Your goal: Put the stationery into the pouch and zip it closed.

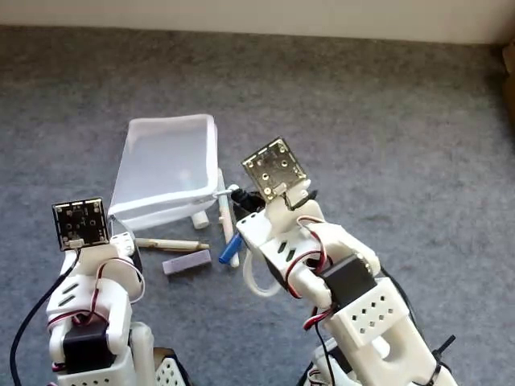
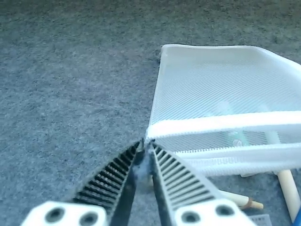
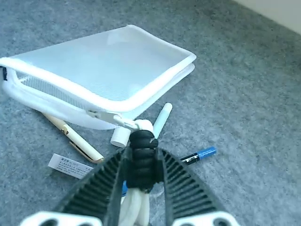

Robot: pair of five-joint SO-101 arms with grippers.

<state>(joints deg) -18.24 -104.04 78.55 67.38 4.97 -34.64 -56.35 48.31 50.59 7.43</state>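
A white mesh pouch (image 1: 169,165) lies on the carpet with its mouth toward the arms. My left gripper (image 2: 145,148) is shut on the pouch's corner (image 2: 151,134); from above it sits at the pouch's near-left end (image 1: 125,233). My right gripper (image 3: 141,157) is shut on a black ribbed zipper pull (image 3: 141,162) with a white cord, at the pouch's near-right end (image 1: 241,201). Outside the pouch, in front of its mouth, lie a blue-tipped pen (image 1: 229,249), a beige pen (image 1: 169,243), a lavender eraser (image 1: 187,262) and a short white cylinder (image 1: 199,219).
Grey carpet (image 1: 402,121) covers the whole area, with free room to the right of the pouch and behind it. A pale wall edge (image 1: 257,16) runs along the far side. A white marker (image 3: 162,120) lies close under the zipper end.
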